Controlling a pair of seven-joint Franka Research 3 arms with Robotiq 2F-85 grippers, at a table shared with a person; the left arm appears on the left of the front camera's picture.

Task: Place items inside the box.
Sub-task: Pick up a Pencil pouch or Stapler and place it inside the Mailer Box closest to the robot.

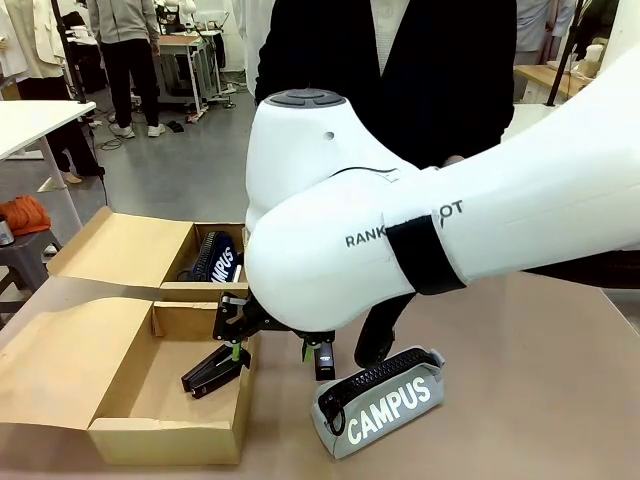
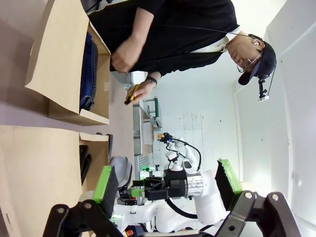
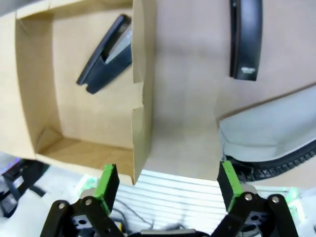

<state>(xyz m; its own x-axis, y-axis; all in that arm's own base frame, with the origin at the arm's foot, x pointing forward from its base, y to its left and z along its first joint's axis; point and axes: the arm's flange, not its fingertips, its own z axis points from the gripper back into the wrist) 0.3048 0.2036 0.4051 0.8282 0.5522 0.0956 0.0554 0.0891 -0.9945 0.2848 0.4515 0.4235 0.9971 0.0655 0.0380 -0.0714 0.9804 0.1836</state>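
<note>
Front view: right tool [image 1: 280,358] hangs w/ jaws spread, empty, over the side wall of the box [image 1: 170,440]. Black stapler [image 1: 214,371] lies inside. Grey CAMPUS pouch [image 1: 385,405] sits on worktop [image 1: 560,400] just beside the box, and navy pouch [image 1: 216,258] is in second box [image 1: 120,245] behind. Left wrist view: left tool [image 2: 167,182] released, nothing betw. pads; person's hand [image 2: 144,88] holds yellow cutter [image 2: 132,94]. Right wrist view: slim black bar [image 3: 245,39] on worktop near the pouch, outside the box. Prob. betw. picks: stapler done, pouch or bar likely next. Right tool needs to shift over it, drop, then close across the narrow side.
</note>
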